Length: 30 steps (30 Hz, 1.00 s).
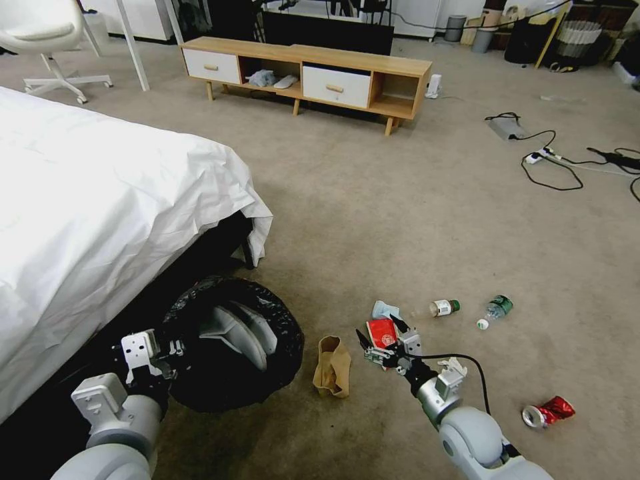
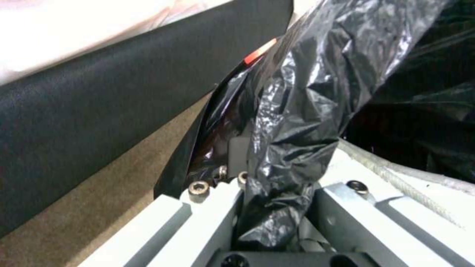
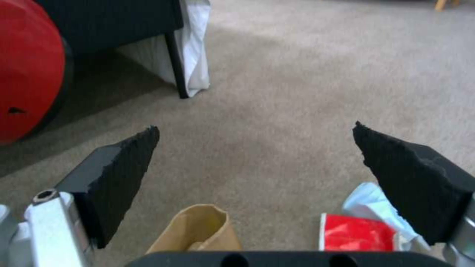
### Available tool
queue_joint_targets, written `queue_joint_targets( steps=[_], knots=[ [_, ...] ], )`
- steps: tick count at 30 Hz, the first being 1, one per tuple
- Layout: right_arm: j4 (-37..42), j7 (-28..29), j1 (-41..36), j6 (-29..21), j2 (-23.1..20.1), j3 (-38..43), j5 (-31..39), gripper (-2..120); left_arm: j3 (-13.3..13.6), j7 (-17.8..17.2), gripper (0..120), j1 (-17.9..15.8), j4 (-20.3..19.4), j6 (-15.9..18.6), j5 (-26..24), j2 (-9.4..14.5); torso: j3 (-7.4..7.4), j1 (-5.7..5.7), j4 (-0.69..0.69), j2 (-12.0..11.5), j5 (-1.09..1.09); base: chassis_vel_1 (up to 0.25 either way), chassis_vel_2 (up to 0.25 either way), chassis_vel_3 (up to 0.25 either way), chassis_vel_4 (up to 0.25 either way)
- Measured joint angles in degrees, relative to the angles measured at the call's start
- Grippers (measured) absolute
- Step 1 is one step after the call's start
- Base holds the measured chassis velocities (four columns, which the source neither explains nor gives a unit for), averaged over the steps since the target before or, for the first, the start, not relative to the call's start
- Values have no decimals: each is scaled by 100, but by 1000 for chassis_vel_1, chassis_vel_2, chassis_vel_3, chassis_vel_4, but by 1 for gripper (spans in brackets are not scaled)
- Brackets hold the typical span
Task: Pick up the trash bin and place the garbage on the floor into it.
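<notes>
Between the right gripper's (image 3: 255, 155) wide fingers, bare floor (image 3: 297, 74); left fingers clamping trash bin (image 2: 292, 111) liner

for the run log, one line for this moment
left claw: shut on trash bin | right claw: open over red wrapper | floor

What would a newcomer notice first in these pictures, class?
The trash bin, lined with a glossy black bag, sits beside the white-sheeted bed, the left tool shut on its rim. Right of it, litter dots the carpet: a brown paper bag, a red wrapper under the open right tool, two green-capped bottles and a crushed red can.
</notes>
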Motion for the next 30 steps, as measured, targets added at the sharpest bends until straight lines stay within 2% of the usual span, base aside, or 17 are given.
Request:
queue_joint_targets(
  steps=[9,14,20,23,30],
  knots=[
    [-123,530,825,-341,-167,-794,630,100,-119,-5,0,-63,25,12,-85,67,0,0,0,0,-1,0,0,0,0],
    [-232,916,1427,-606,-227,-1455,1400,100,-304,-9,0,-132,95,19,-283,108,0,0,-2,0,-2,0,0,0,0],
    [-371,1227,1913,-834,-150,-1897,2062,100,-431,-3,0,-190,171,19,-431,125,0,0,1,0,-1,0,0,0,0],
    [-424,1558,2154,-1149,-11,-2173,2543,100,-593,11,0,-279,273,25,-522,148,0,0,-1,0,-1,0,0,0,0],
    [-505,2008,2421,-1527,54,-2422,3058,100,-765,80,0,-341,417,32,-525,196,0,0,0,0,-1,0,0,0,0]
  ],
)
